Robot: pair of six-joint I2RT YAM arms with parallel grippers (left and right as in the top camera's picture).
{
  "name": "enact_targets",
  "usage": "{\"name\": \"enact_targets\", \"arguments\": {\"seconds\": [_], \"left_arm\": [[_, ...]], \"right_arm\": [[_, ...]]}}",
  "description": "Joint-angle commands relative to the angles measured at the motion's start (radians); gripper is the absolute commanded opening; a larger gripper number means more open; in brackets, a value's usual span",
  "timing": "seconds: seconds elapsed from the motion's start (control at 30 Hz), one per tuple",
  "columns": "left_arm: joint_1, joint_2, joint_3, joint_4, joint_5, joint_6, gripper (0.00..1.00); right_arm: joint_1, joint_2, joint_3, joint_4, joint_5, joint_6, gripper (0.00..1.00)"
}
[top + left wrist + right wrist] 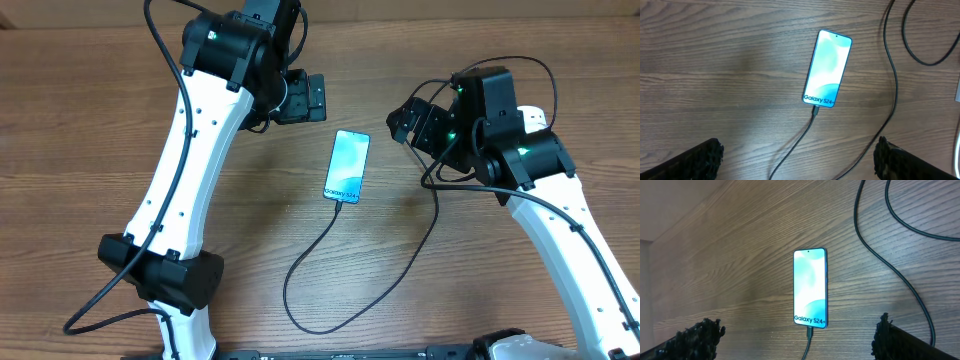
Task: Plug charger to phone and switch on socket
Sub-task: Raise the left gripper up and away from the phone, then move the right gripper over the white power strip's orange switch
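The phone (pixel 347 166) lies flat mid-table, its teal screen lit and showing "Galaxy S24+"; it also shows in the left wrist view (pixel 827 68) and the right wrist view (pixel 810 287). The black charger cable (pixel 300 270) has its tip seated in the phone's bottom edge (pixel 810 330), loops toward the front, then runs back up to the right. My left gripper (pixel 312 98) (pixel 799 147) is open and empty, behind and left of the phone. My right gripper (pixel 405 122) (pixel 796 325) is open and empty, to the phone's right. The socket is mostly hidden: a white piece (pixel 535 117) shows behind the right arm.
A white edge (pixel 958 90) and a thick white cord (pixel 955 150) show at the right border of the left wrist view. The black charger cable (pixel 900 220) crosses the table at the upper right of the right wrist view. The wooden table (pixel 100 150) extends left.
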Motion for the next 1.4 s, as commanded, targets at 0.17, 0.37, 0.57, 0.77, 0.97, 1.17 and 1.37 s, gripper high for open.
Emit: {"name": "enact_targets", "arguments": {"seconds": [0.17,0.37,0.57,0.77,0.97,1.17,1.37], "left_arm": [[0.003,0.006,0.006,0.002,-0.018,0.019,0.99],[0.003,0.006,0.006,0.002,-0.018,0.019,1.00],[0.003,0.006,0.006,0.002,-0.018,0.019,0.99],[0.003,0.006,0.006,0.002,-0.018,0.019,1.00],[0.003,0.006,0.006,0.002,-0.018,0.019,0.99],[0.003,0.006,0.006,0.002,-0.018,0.019,1.00],[0.003,0.006,0.006,0.002,-0.018,0.019,1.00]], "right_arm": [[-0.003,0.003,-0.003,0.002,0.013,-0.005,1.00],[-0.029,0.003,0.008,0.026,-0.069,-0.005,1.00],[-0.196,0.003,0.102,-0.024,-0.228,-0.090,1.00],[-0.481,0.003,0.248,-0.113,-0.387,-0.238,1.00],[-0.734,0.011,0.280,-0.095,-0.415,-0.304,1.00],[-0.906,0.111,0.281,-0.052,-0.486,-0.355,1.00],[-0.959,0.296,0.290,0.000,-0.605,-0.419,1.00]]}}
